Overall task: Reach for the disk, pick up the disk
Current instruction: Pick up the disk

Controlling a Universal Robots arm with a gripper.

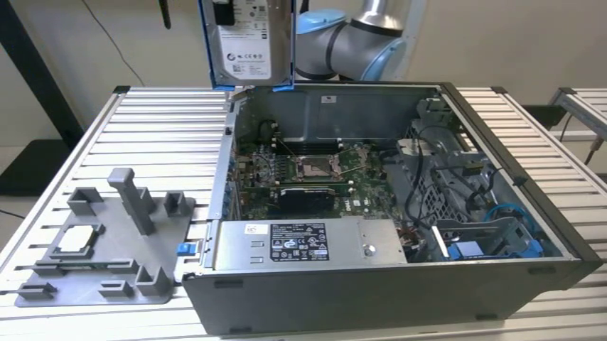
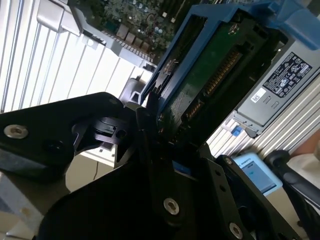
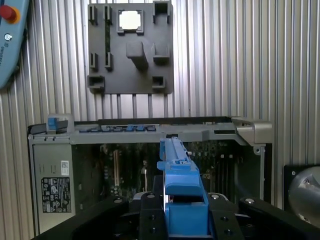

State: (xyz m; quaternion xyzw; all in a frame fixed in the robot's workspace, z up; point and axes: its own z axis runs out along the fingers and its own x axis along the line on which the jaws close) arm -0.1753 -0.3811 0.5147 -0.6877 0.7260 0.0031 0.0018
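The disk (image 1: 249,41) hung upright in the air, clear of the open computer case (image 1: 399,284). It was above the case wall nearest the arm (image 1: 360,42), toward that edge of the ribbed bench (image 1: 142,121). It was a flat silver-grey metal drive set in a bright blue plastic frame. Its face carried a white label with dark print and a few small symbols. In the second wrist view its other side showed a dark green circuit board with a row of connector contacts. The hand (image 3: 185,212) was closed on the disk, and in the first wrist view its black fingers (image 3: 150,215) pressed against the blue frame from both sides. Inside the case, the power supply (image 1: 308,245) bore its own printed label in black and white.
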